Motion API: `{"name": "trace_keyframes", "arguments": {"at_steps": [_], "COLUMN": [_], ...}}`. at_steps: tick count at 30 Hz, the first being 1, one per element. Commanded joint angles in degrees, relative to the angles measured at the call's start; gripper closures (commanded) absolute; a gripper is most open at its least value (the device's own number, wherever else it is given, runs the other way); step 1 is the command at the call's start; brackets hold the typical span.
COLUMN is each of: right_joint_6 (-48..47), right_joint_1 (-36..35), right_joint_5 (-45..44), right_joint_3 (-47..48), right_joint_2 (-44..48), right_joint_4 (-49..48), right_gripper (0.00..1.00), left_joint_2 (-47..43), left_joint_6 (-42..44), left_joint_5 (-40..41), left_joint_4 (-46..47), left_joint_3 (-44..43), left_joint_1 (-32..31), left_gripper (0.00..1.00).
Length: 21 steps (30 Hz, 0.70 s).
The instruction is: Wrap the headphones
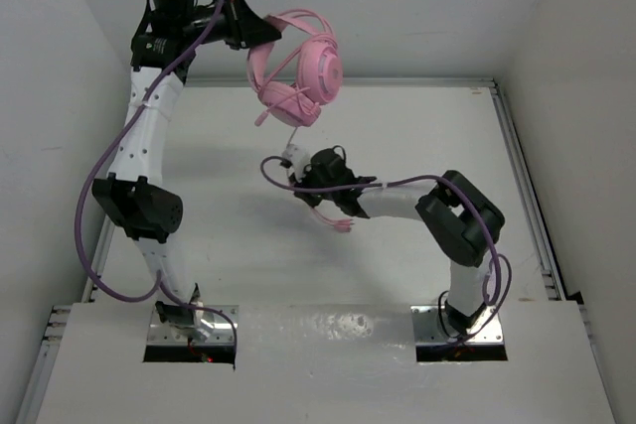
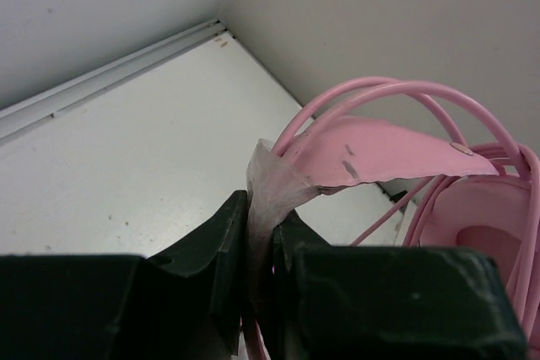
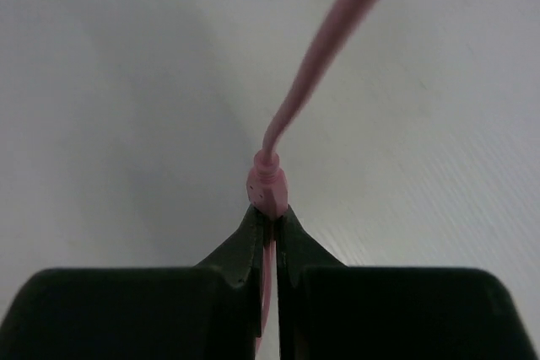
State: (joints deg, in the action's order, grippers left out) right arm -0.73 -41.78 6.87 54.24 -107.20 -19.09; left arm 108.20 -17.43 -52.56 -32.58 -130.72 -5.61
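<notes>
The pink headphones point(image 1: 298, 71) hang in the air at the back of the table. My left gripper point(image 1: 260, 37) is shut on the middle of their headband; in the left wrist view the jaws point(image 2: 268, 208) pinch the pale middle of the pink headband point(image 2: 380, 153), with an earcup point(image 2: 485, 238) at the right. My right gripper point(image 1: 296, 158) is just below the headphones, shut on the plug end of the thin pink cord point(image 1: 293, 134). In the right wrist view the jaws point(image 3: 268, 210) clamp the pink plug collar point(image 3: 267, 181), and the cord point(image 3: 337, 31) runs up and away. A short pink piece point(image 1: 336, 222) shows beside the right wrist.
The white table point(image 1: 417, 136) has a metal rail point(image 1: 522, 186) along its right edge and white walls on three sides. Purple arm cables point(image 1: 99, 176) loop beside the left arm and over the right arm point(image 1: 397, 184).
</notes>
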Motion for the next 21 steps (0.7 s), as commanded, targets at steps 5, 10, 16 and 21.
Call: {"name": "trace_keyframes", "arguments": {"at_steps": [5,10,16,21], "right_joint_6": [6.17,8.99,12.85,17.34], "right_joint_1": [-12.09,-14.29,-15.61,-15.61], "right_joint_5": [0.77,0.95,-1.77,-0.92], "right_joint_3": [18.68,26.78,38.54,48.66], "right_joint_2": [-4.16,-2.15,-0.82,-3.01], "right_joint_4": [10.56,18.72,31.38,43.95], "right_gripper": [1.00,1.00,1.00,1.00], "left_joint_2": [-0.62,-0.97,-1.77,-2.12], "left_joint_6": [-17.91,-1.16,7.05,13.20], "left_joint_5": [0.95,13.25,24.77,32.93], "left_joint_4": [14.56,2.90,-0.82,-1.17], "left_joint_3": [6.52,5.30,11.35,16.98], "left_joint_1": [1.56,1.48,1.39,0.34], "left_gripper": [1.00,1.00,1.00,1.00]}}
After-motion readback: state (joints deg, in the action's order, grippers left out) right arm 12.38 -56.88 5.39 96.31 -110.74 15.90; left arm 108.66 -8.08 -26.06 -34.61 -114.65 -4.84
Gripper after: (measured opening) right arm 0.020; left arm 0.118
